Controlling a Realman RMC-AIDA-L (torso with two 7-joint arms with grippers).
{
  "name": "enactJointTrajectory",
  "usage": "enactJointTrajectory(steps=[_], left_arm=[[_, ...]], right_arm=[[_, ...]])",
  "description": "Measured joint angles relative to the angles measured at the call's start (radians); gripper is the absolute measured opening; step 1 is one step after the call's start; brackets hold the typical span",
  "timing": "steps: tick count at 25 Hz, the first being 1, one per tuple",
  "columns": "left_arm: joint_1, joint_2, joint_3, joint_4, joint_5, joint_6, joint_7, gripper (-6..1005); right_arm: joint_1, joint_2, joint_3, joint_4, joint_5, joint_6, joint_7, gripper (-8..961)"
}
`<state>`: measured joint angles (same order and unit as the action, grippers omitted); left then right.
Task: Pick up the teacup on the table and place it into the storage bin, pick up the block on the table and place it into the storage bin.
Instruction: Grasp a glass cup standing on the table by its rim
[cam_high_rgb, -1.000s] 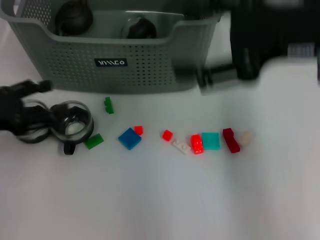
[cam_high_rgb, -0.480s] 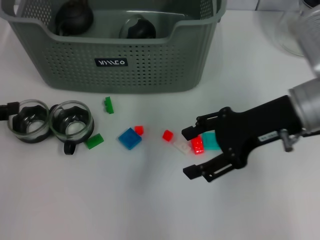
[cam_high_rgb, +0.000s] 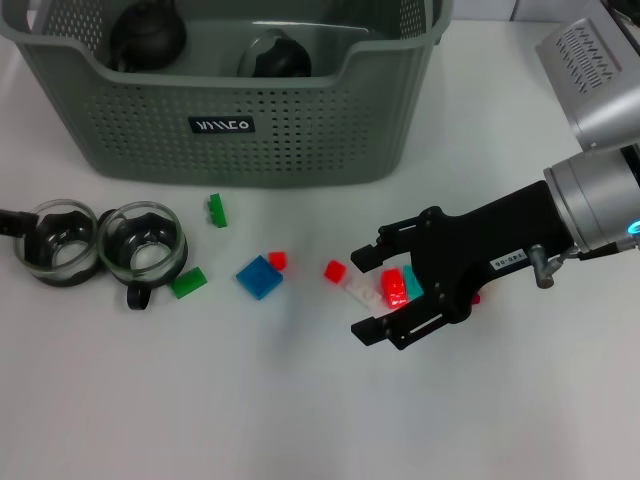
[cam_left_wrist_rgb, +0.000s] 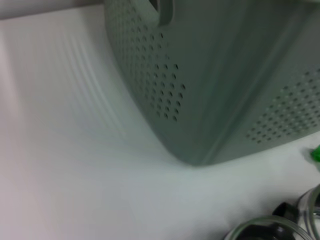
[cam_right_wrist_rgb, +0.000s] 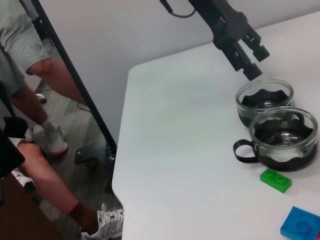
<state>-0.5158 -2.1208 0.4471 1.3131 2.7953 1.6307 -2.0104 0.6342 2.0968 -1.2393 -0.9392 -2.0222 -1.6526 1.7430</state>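
Two glass teacups with black bands stand side by side at the table's left, one (cam_high_rgb: 60, 240) farther left and one (cam_high_rgb: 145, 245) beside it; both also show in the right wrist view (cam_right_wrist_rgb: 265, 100) (cam_right_wrist_rgb: 283, 136). Several blocks lie in a row: green (cam_high_rgb: 188, 282), blue (cam_high_rgb: 260, 276), small red (cam_high_rgb: 334, 270), white (cam_high_rgb: 362, 292), red (cam_high_rgb: 394, 287), teal (cam_high_rgb: 413, 283). My right gripper (cam_high_rgb: 362, 294) hangs open over the white and red blocks, holding nothing. My left gripper (cam_right_wrist_rgb: 256, 64) hovers just beyond the leftmost teacup. The storage bin (cam_high_rgb: 230, 130) stands at the back.
Two dark cups (cam_high_rgb: 148, 35) (cam_high_rgb: 278, 55) sit inside the bin. Another green block (cam_high_rgb: 217, 210) lies before the bin's front wall. The left wrist view shows the bin's corner (cam_left_wrist_rgb: 210, 100). The table's front edge drops to the floor, where people stand.
My right arm swung from the back right down over the block row and edged left. My left gripper pulled away leftward from the leftmost teacup, which stayed on the table.
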Motion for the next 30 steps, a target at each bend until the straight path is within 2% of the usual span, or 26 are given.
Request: enactJointTrajectory(steps=[5,6,10,22,25,30], left_arm=[[-0.020,-0.002,0.156,-0.019,0.057,-0.070,-0.109,862],[-0.021,0.002,0.201,-0.029,0.058,-0.084,-0.136,862],[-0.024,0.018,0.287,-0.061,0.060,-0.127,-0.192,861],[-0.033,0.033,0.368,-0.144,0.062,-0.161,-0.210,860],[-0.033,0.034,0.381,-0.158,0.062,-0.164,-0.211,805],[-0.027,0.032,0.395,-0.167,0.063,-0.183,-0.212,577]], right_arm=[[-0.003,0.001,-0.002,0.006,-0.001,0.011,-0.007,915],[-0.003,0.002,-0.001,0.012,-0.001,0.012,-0.011,915],[-0.001,0.002,0.005,0.031,-0.001,0.015,-0.019,915],[-0.006,-0.002,0.012,0.040,-0.001,0.023,-0.023,915],[-0.005,-0.002,0.012,0.040,-0.001,0.024,-0.024,915],[-0.002,-0.001,0.012,0.040,-0.001,0.024,-0.025,915]])
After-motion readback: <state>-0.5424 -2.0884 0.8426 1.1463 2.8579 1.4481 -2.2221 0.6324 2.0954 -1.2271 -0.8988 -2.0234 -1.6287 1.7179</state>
